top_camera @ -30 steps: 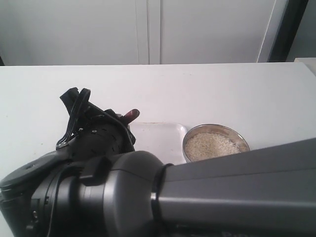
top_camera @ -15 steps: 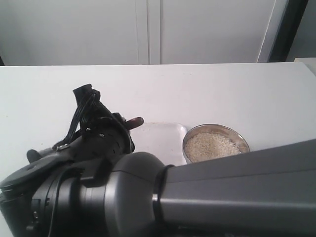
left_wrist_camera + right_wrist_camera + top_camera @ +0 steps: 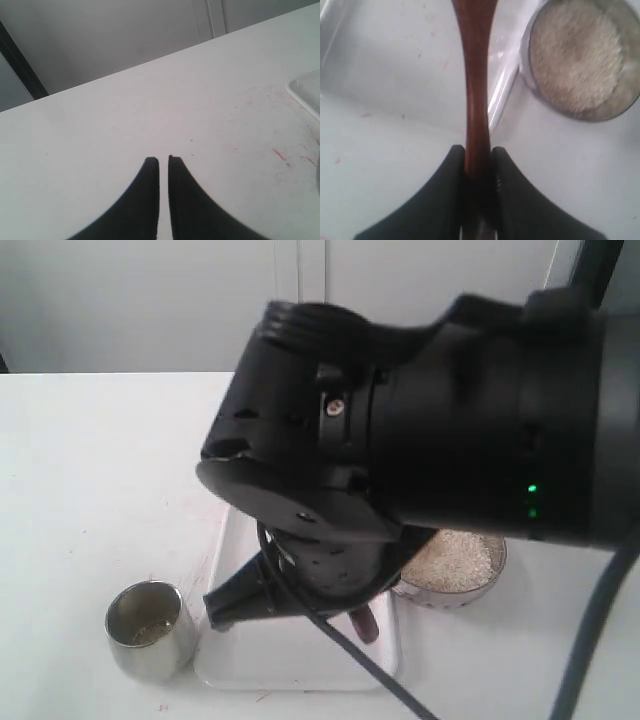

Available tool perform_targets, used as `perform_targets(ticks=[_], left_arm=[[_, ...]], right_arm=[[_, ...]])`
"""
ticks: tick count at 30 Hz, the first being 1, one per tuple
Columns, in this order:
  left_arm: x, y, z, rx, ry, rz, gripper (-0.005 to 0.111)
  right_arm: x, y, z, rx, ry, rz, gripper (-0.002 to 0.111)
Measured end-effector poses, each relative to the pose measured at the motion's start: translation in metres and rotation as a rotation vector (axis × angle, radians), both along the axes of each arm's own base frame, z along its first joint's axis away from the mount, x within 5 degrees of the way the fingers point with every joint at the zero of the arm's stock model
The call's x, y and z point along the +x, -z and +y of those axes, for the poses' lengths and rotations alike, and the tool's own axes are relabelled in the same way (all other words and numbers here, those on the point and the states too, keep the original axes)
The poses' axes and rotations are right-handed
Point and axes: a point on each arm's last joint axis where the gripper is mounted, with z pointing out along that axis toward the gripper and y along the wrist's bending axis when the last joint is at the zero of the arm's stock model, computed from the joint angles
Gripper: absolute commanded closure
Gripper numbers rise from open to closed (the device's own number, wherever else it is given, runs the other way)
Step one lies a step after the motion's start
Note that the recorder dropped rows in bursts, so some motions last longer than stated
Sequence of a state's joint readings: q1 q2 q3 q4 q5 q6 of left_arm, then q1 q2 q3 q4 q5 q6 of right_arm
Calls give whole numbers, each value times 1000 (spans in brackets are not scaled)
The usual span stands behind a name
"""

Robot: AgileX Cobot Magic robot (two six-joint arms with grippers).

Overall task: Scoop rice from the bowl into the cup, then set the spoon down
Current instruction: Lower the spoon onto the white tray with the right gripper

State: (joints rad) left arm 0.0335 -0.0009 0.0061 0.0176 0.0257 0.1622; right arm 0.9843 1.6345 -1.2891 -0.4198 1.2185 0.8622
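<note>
My right gripper [image 3: 477,150] is shut on the slim handle of the dark reddish-brown spoon [image 3: 475,75], which reaches out over the white tray [image 3: 385,60]. Its oval end is cut off in the right wrist view. In the exterior view only a short dark red piece of the spoon [image 3: 365,623] shows under the black arm. The steel bowl [image 3: 592,118] holds off-white rice [image 3: 580,55] beside the tray. The small steel cup [image 3: 150,628] stands left of the tray with a few grains inside. My left gripper [image 3: 163,159] is slightly open and empty above bare table.
A bulky black arm [image 3: 420,440] fills the middle of the exterior view and hides part of the bowl [image 3: 480,585] and the tray [image 3: 290,660]. The tray's corner [image 3: 307,92] shows in the left wrist view. Faint red marks dot the white table [image 3: 100,130].
The exterior picture has changed a great deal: the grey arm no longer fills the foreground, a black arm now hangs over the tray with the spoon under it, and the cup has come into sight.
</note>
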Motion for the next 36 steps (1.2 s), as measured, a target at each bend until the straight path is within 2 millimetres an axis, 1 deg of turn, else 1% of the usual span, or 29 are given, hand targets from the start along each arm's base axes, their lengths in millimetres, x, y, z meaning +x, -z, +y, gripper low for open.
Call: perform_targets(ticks=[2, 3, 6, 9, 12, 16, 18, 21, 30, 33, 36], left_arm=[[0, 0, 0, 0, 0, 0, 92], [0, 0, 0, 0, 0, 0, 92], [0, 0, 0, 0, 0, 0, 92], [0, 0, 0, 0, 0, 0, 92], [0, 0, 0, 0, 0, 0, 92], [0, 0, 0, 0, 0, 0, 92], [0, 0, 0, 0, 0, 0, 92], [0, 0, 0, 0, 0, 0, 92], [0, 0, 0, 0, 0, 0, 92], [0, 0, 0, 0, 0, 0, 92], [0, 0, 0, 0, 0, 0, 92]], right_arm=[[-2, 17, 0, 4, 46, 93, 108], [-2, 21, 1, 5, 55, 116, 108], [0, 29, 5, 32, 65, 140, 108], [7, 34, 7, 88, 86, 156, 108], [25, 40, 1, 148, 122, 188, 108], [57, 38, -8, 264, 183, 239, 108], [69, 38, -11, 301, 202, 249, 108], [80, 45, -11, 304, 204, 242, 108], [91, 84, -2, 260, 205, 284, 108], [93, 92, 0, 256, 206, 288, 108], [94, 95, 1, 261, 205, 283, 108]])
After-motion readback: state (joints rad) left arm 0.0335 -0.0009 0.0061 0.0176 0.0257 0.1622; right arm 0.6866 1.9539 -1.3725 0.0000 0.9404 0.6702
